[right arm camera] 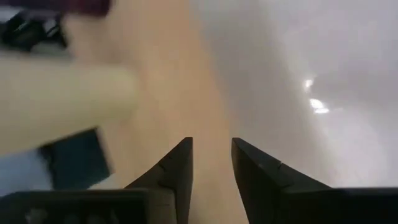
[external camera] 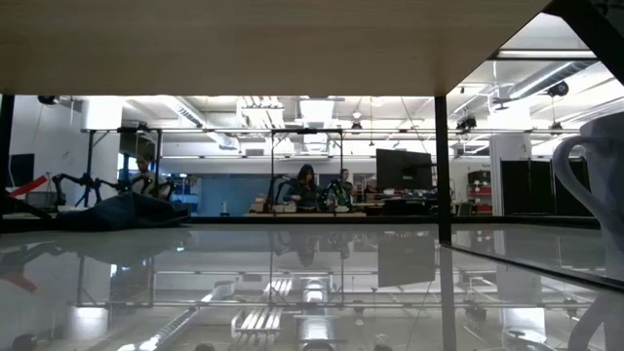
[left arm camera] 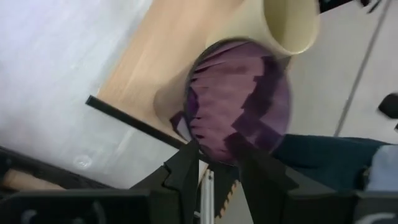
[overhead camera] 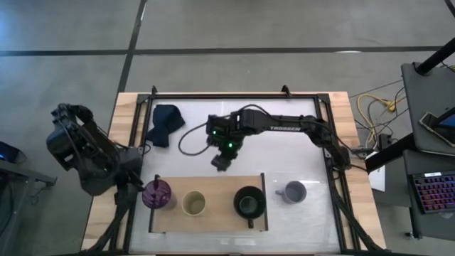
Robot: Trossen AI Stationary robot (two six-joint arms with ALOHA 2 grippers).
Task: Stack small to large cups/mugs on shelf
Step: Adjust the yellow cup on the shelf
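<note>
The light-wood shelf [overhead camera: 220, 213] lies at the table's near edge. The translucent purple tumbler [overhead camera: 156, 194] [overhead camera: 157, 182] is at its left end, with my left gripper part open near it. Right of it on the board stand the beige cup [overhead camera: 193, 203] and the black mug [overhead camera: 249, 203], both upright. The lavender-grey mug [overhead camera: 291, 191] stands on the white tabletop just past the shelf's right end. My right gripper [overhead camera: 220, 163] hovers over the table's middle, beyond the shelf, part open and empty. In the left wrist view the tumbler [left arm camera: 239, 102] is near the middle of the frame, with the beige cup [left arm camera: 292, 25] behind it. My left gripper [left arm camera: 219, 152] holds nothing; it is to the left of the purple tumbler. Nothing is between the two fingers, which come from above, slanting down. The tumbler's mouth faces up; I cannot tell whether its base rests on the board.
A dark blue cloth [overhead camera: 166, 122] lies at the table's far left. A black metal frame [overhead camera: 234, 96] borders the white tabletop. Bare tabletop lies between the shelf and the far edge. In the low view the pale mug [external camera: 597, 195] stands at the right, and people sit far behind.
</note>
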